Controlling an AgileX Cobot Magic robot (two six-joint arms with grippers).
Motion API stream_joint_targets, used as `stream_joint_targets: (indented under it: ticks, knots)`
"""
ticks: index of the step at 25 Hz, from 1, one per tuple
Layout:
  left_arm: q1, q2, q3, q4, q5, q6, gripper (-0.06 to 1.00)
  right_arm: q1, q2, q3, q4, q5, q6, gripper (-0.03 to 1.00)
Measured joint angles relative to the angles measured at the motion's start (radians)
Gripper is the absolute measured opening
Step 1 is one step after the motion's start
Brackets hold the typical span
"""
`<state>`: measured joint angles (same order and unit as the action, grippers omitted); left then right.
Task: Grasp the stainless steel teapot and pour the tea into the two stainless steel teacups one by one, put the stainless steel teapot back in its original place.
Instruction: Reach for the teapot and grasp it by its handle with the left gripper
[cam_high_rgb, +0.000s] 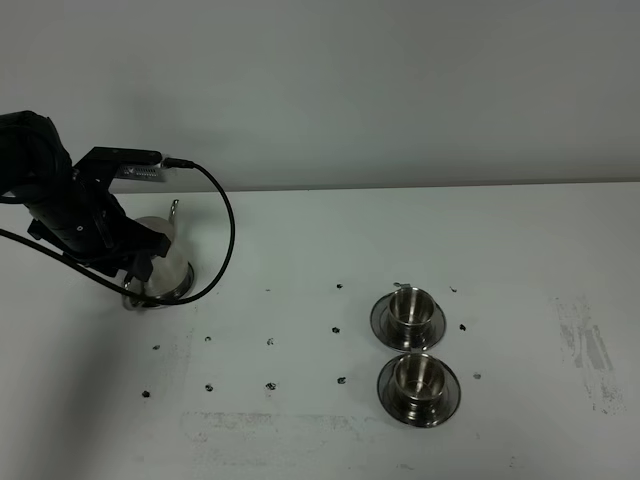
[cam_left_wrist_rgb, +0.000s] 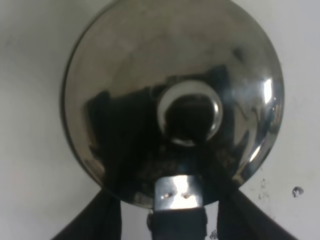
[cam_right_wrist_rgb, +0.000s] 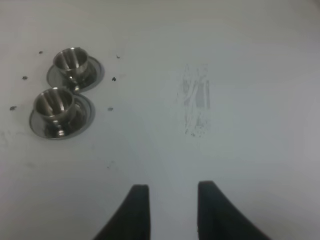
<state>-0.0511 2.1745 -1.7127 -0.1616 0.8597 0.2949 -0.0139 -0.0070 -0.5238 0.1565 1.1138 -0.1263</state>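
Observation:
The stainless steel teapot (cam_high_rgb: 165, 250) stands at the left of the table, partly hidden by my left arm. In the left wrist view I look down on its domed lid and knob (cam_left_wrist_rgb: 190, 115). My left gripper (cam_left_wrist_rgb: 172, 215) is open, and its fingers (cam_left_wrist_rgb: 100, 222) stand on either side of the loop handle (cam_left_wrist_rgb: 177, 195) with a gap. The steel disc is mostly hidden under the pot. The two stainless steel teacups (cam_high_rgb: 410, 308) (cam_high_rgb: 416, 376) sit on saucers right of centre and also show in the right wrist view (cam_right_wrist_rgb: 70, 62) (cam_right_wrist_rgb: 52, 105). My right gripper (cam_right_wrist_rgb: 172, 200) is open and empty above bare table.
Small dark specks (cam_high_rgb: 270, 342) dot the white table between the pot and the cups. A scuffed patch (cam_high_rgb: 585, 350) lies at the right. A black cable (cam_high_rgb: 225, 230) loops from my left arm beside the pot.

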Motion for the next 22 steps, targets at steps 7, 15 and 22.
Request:
stream_joint_targets:
  ticks: [7, 15, 22]
  knots:
    - [0.0, 0.001, 0.0, 0.02, 0.0, -0.002, 0.24, 0.0, 0.0, 0.0, 0.0, 0.0, 0.0, 0.22]
    - [0.0, 0.001, 0.0, 0.025, -0.001, 0.019, 0.24, 0.0, 0.0, 0.0, 0.0, 0.0, 0.0, 0.22]
    - [0.0, -0.019, 0.0, 0.032, -0.01, 0.054, 0.24, 0.0, 0.0, 0.0, 0.0, 0.0, 0.0, 0.22]
